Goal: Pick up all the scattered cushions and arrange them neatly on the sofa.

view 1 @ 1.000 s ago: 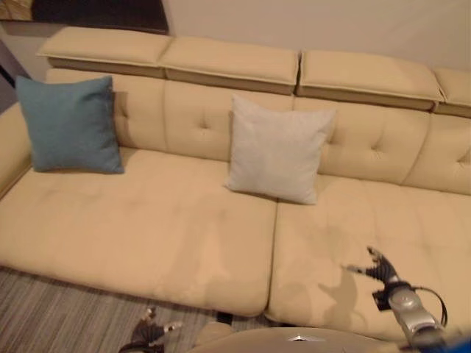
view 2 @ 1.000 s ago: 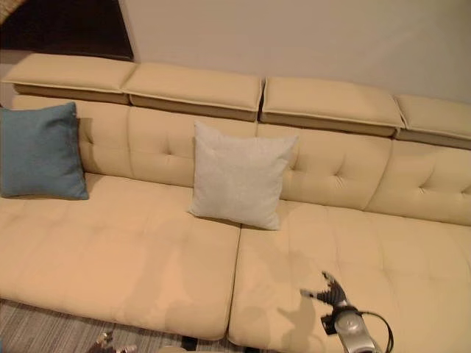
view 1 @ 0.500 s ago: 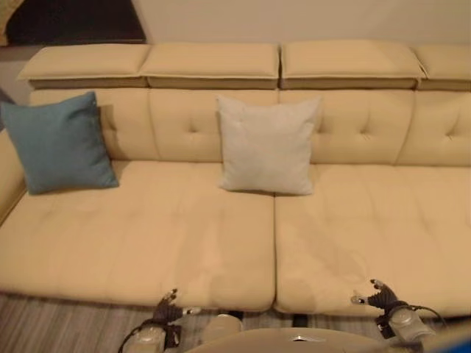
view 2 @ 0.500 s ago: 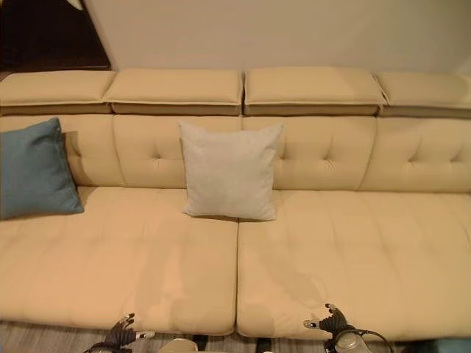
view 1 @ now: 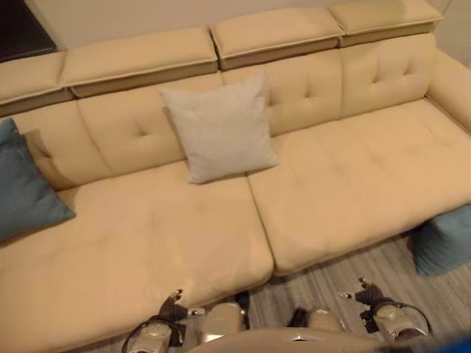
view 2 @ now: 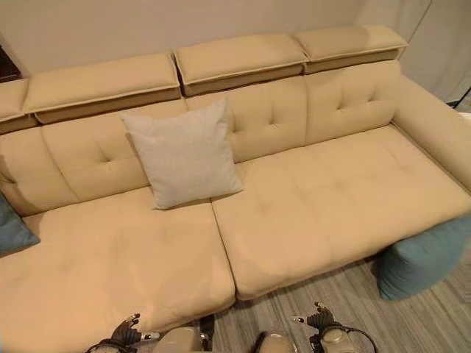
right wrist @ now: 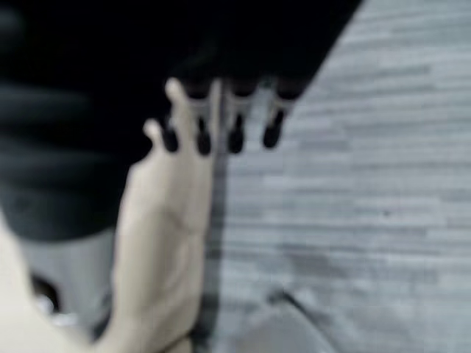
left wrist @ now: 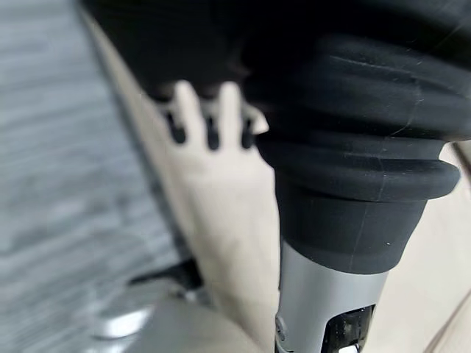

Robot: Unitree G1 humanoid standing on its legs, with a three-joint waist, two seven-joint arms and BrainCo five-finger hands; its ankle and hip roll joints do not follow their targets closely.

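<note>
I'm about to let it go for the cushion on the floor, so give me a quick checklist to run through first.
1. Both hands free: ok. The left hand and right hand hang low at the sofa's front edge, fingers relaxed, holding nothing.
2. Target located: ok. A teal cushion sits on the floor against the sofa's right front corner.
3. Target fully in view: not ok. It is cut off at the picture's edge.
4. Placement spot: ok. The right seat is bare.
5. Cushions already placed: ok. The light grey cushion leans on the backrest; a blue cushion is at the left end.
</note>
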